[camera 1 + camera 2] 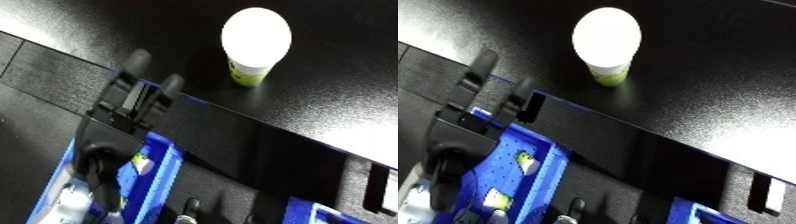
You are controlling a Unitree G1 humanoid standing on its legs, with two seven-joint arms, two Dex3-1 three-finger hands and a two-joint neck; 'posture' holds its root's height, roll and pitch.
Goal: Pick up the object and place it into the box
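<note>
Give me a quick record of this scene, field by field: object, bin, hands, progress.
object: white-capped bottle with green label, standing on the black table
bin: blue bin below the table edge, small items inside
left hand: black hand, fingers straight, above the bin, apart from the bottle
right hand: only fingertips in view, at the bottom edge
progress: bottle not yet picked up

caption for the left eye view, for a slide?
Left hand reaches with straight fingers toward a white-capped green bottle on the black table, above the blue bin.

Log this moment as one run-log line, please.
left hand: open, raised over bin | right hand: only fingertips in view | bottle: upright on table, untouched
</note>
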